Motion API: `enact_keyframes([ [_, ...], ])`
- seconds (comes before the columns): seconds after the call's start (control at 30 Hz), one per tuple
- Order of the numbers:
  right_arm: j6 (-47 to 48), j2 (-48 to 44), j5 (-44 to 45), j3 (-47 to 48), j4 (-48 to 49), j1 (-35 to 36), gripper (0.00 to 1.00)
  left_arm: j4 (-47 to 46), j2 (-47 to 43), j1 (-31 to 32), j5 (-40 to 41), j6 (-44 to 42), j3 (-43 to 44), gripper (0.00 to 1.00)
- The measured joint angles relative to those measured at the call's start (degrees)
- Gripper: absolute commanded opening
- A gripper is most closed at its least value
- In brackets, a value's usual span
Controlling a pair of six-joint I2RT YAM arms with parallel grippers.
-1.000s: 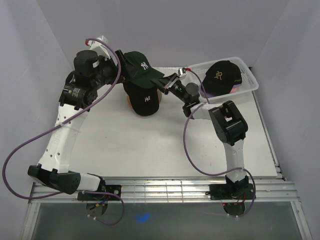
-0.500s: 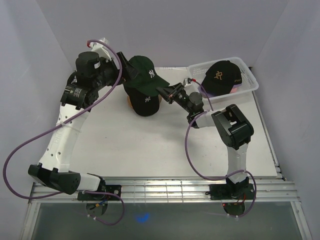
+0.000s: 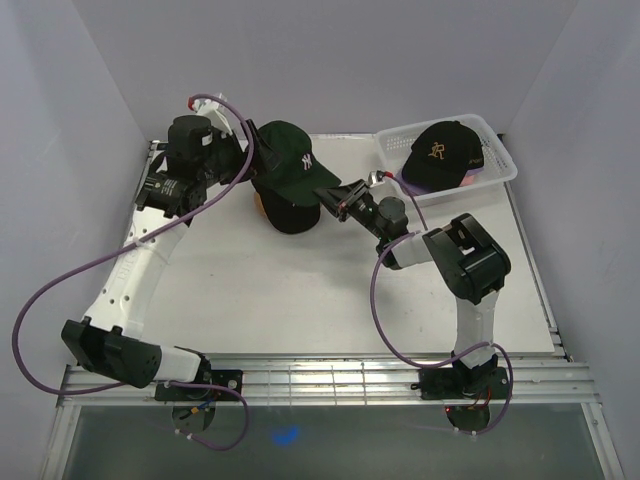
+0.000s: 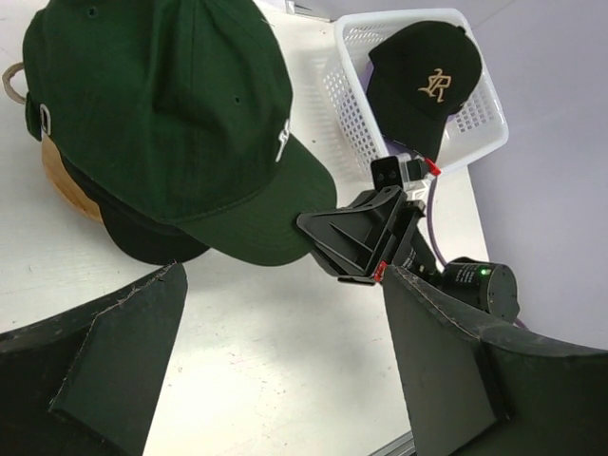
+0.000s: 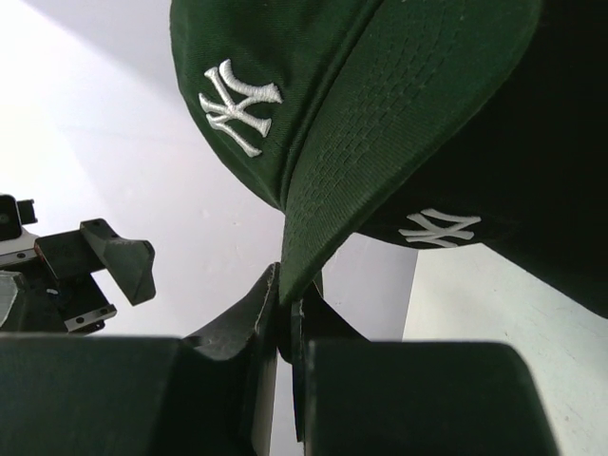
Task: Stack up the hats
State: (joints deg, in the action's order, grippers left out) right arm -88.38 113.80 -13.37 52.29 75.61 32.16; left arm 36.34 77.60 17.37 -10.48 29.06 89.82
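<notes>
as the right hand [image 5: 285, 299] clamps the green 'ny' cap [image 3: 288, 160] by its brim over the blk 'ny' cap [image 5: 560, 180], left hand [image 4: 285, 318] is wide open.

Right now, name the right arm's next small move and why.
Probably open the right gripper and release: it pinches the brim of the green cap, which already sits over the black cap. The left gripper stands open.

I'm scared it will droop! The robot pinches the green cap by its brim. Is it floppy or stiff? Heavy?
The brim is probably stiff: it juts straight from the right gripper without sagging. The crown of the green cap is likely softer cloth, though it looks rounded here. It seems light, since a thin pinch at the edge appears enough.
</notes>
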Motion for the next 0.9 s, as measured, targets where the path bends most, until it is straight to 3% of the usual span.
enact_keyframes([
  [0.33, -1.51, -0.63, -0.11, -4.11, 2.16, 0.66, 0.08, -1.46, 1.73, -0.72, 0.22, -0.55, -2.67, 0.94],
  [0.47, -2.47, -0.63, -0.07, -4.42, 1.86, 0.79, 0.13, -1.79, 2.12, -1.64, 0.20, -0.81, -2.67, 0.94],
  [0.57, -3.17, -0.63, -0.11, -4.52, 0.24, 1.03, 0.26, -2.10, 2.71, -2.54, 0.13, -1.01, -2.71, 0.94],
  [0.67, -3.19, -0.63, -0.63, -5.05, -3.17, 1.44, 0.27, -2.19, 3.28, -3.56, -0.24, -1.18, -3.15, 0.94],
  [0.83, -3.43, -0.63, -0.94, -5.46, -5.90, 1.97, 0.25, -2.49, 3.56, -4.87, -0.83, -1.22, -4.85, 0.94],
  [0.9, -3.56, -0.63, -1.01, -5.46, -6.19, 1.97, 0.17, -2.47, 3.58, -5.05, -0.94, -1.22, -5.05, 0.94],
])
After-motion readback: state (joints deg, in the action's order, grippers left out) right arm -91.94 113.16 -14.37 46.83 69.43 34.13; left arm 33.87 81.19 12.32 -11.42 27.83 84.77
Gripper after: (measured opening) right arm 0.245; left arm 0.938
